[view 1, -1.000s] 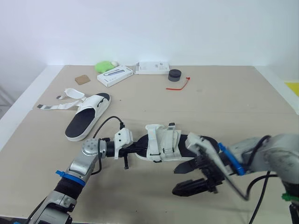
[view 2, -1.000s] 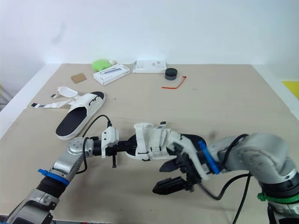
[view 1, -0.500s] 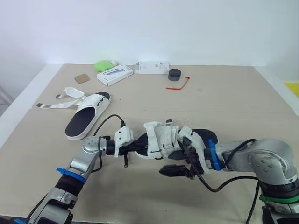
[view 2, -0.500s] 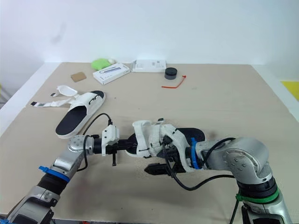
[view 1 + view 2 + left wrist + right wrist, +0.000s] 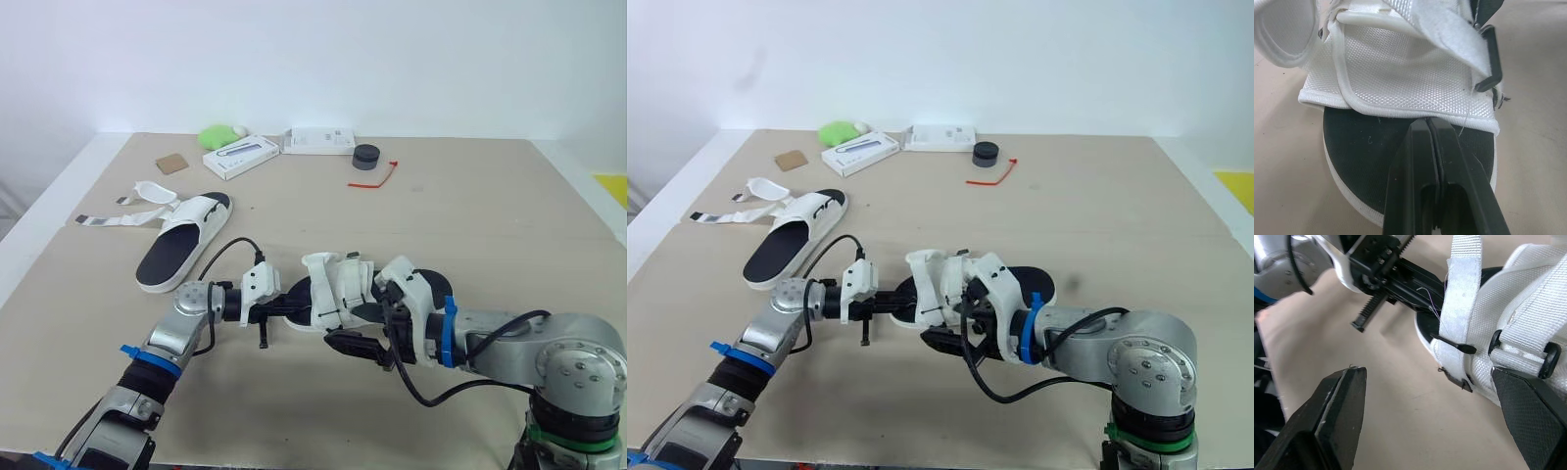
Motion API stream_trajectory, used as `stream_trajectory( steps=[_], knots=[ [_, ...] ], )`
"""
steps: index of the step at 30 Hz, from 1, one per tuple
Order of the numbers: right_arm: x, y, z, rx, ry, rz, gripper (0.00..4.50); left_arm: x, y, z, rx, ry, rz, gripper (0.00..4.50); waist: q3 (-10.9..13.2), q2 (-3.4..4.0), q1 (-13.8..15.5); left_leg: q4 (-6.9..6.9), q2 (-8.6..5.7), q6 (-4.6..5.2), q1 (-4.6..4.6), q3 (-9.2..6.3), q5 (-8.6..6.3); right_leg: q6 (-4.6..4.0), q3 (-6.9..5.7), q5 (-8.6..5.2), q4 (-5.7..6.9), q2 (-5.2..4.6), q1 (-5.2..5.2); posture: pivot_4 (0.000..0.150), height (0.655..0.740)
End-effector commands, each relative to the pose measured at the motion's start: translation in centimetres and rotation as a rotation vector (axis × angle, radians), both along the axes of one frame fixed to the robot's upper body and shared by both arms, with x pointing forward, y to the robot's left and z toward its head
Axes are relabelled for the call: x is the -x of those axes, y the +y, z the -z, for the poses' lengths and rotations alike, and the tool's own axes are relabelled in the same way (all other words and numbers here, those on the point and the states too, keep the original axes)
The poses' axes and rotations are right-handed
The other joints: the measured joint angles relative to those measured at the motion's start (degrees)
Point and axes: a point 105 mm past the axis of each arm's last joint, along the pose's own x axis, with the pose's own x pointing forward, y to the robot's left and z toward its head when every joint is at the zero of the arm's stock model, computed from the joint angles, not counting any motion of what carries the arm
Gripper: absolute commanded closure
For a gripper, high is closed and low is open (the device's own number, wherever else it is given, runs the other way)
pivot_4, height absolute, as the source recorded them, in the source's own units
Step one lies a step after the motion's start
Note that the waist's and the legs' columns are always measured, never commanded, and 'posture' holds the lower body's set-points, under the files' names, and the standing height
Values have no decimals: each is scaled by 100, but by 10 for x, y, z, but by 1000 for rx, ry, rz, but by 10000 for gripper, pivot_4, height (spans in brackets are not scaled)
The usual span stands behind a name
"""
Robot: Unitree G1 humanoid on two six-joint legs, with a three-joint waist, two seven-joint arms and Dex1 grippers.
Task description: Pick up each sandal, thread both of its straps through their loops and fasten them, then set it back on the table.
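Near sandal (image 5: pixel 335 294) sits mid-table, black-soled; far sandal (image 5: pixel 181 250) lies leftward, unfastened.

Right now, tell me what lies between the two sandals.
Left eye view: bare table beside the far sandal, then the left gripper, shut, over the insole of the near sandal.

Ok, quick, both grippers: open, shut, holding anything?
Left gripper: shut, holding nothing, over the insole of the sandal at its white upper.
Right gripper: open, holding nothing, beside the sandal's straps.
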Motion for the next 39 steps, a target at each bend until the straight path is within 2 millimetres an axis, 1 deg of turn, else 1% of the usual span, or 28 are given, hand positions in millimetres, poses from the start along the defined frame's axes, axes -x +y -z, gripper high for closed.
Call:
stream_trajectory(
  steps=[1, 4, 7, 15, 17, 20, 23, 25, 30, 36, 37, 39],
  knots=[
    [-6, 2, 4, -8, 19, 36, 1173, 27, 14, 77, -239, 260, 27, 45000, -7, -8, -1, 0, 1, 3, 1, 0, 2, -3, 0, 2, 0, 0, 0, 1500, 7400],
    [-4, 3, 8, -25, 64, 15, 1173, 27, 13, 76, -244, 259, 42, 45000, -28, -15, -5, 0, 5, 5, 5, 1, 3, -6, 0, 4, 0, 1, 0, 1500, 7400],
    [-5, 5, 14, -3, 84, 15, 1173, 28, 15, 75, -250, 261, 49, 45000, -43, -16, -5, -1, 8, 5, 6, 1, 3, -7, 1, 5, 0, 1, -1, 1500, 7400],
    [-8, 16, 20, 10, 132, -36, 1173, 32, 20, 76, -263, 265, 56, 45000, -68, -19, -20, -17, 19, 5, 18, 8, 3, -19, 1, 5, 0, 7, -4, 1500, 7400],
    [-8, 17, 20, 13, 144, -49, 1173, 32, 20, 76, -265, 266, 56, 45000, -72, -19, -23, -20, 19, 5, 15, 9, 3, -21, 1, 4, 0, 6, -7, 1500, 7400],
    [-9, 14, 23, 6, 208, -79, 1173, 32, 19, 76, -263, 265, 57, 45000, -72, -20, -22, -22, 20, 4, 18, 13, 2, -22, 2, 3, 0, 6, -7, 1500, 7400],
    [-17, 10, 24, 38, 217, -57, 1173, 31, 17, 76, -255, 261, 53, 45000, -72, -20, -22, -23, 21, 5, 18, 13, 2, -23, 3, 3, 0, 6, -8, 1500, 7400],
    [-19, 13, 24, 42, 221, -70, 1173, 31, 15, 75, -249, 260, 50, 45000, -71, -20, -22, -23, 21, 5, 19, 14, 2, -23, 3, 3, 0, 6, -8, 1500, 7400],
    [-17, 25, 22, 8, 241, -113, 1173, 32, 15, 76, -246, 262, 45, 45000, -73, -26, -24, -23, 25, 4, 28, 14, 2, -24, 7, 4, 0, 6, -8, 1500, 7400],
    [-17, 29, 21, 7, 248, -134, 1173, 32, 15, 77, -245, 265, 39, 45000, -72, -25, -31, -27, 32, 2, 42, 21, 1, -28, 15, 6, 0, 7, -9, 1500, 7400],
    [-17, 30, 21, 7, 247, -133, 3504, 32, 15, 77, -244, 265, 38, 45000, -72, -25, -31, -28, 34, 1, 45, 22, 0, -29, 17, 7, 0, 7, -10, 1500, 7400],
    [-18, 30, 21, 11, 243, -130, 11302, 32, 15, 77, -243, 265, 37, 45000, -72, -23, -31, -31, 38, 0, 45, 24, -1, -31, 19, 8, 0, 6, -16, 1500, 7400]
  ],
)
